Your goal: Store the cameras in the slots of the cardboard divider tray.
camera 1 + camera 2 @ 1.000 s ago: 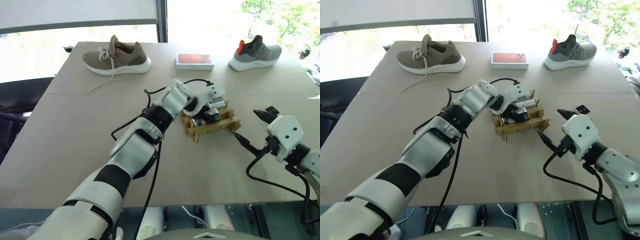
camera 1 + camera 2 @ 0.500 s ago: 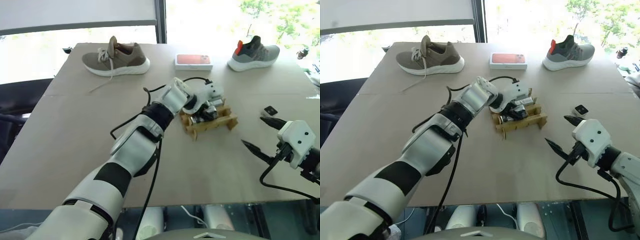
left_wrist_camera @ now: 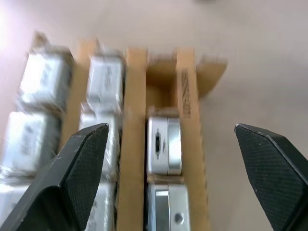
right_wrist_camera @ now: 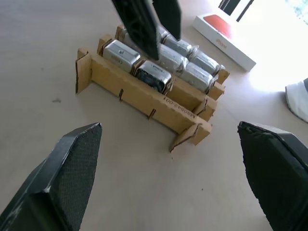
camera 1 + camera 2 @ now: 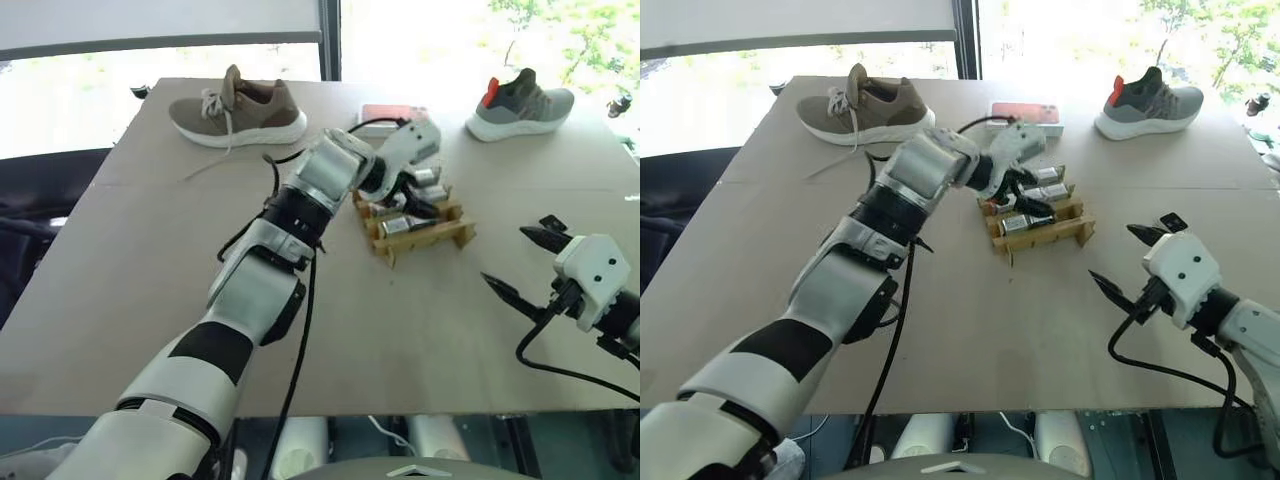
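The cardboard divider tray (image 5: 425, 237) sits mid-table with several silver-grey cameras (image 5: 402, 226) lying in its slots. My left gripper (image 5: 398, 192) hovers just above the tray's near row, jaws wide open and empty. In the left wrist view the left gripper (image 3: 171, 129) looks down on a camera (image 3: 163, 144) resting in a slot, with wrapped ones (image 3: 103, 77) in the adjoining rows. My right gripper (image 5: 520, 262) is open and empty above the table, to the right of the tray. A small dark block (image 5: 1169, 222), perhaps another camera, lies just beyond it.
A brown shoe (image 5: 240, 108) lies at the back left and a grey shoe with a red tongue (image 5: 520, 104) at the back right. A flat white box with a red top (image 5: 385, 112) sits behind the left gripper. Bare tabletop (image 5: 420, 330) stretches in front of the tray.
My left gripper has opened and lifted off the tray, leaving a camera in its slot. The head view has shifted. The right gripper stays open in about the same place.
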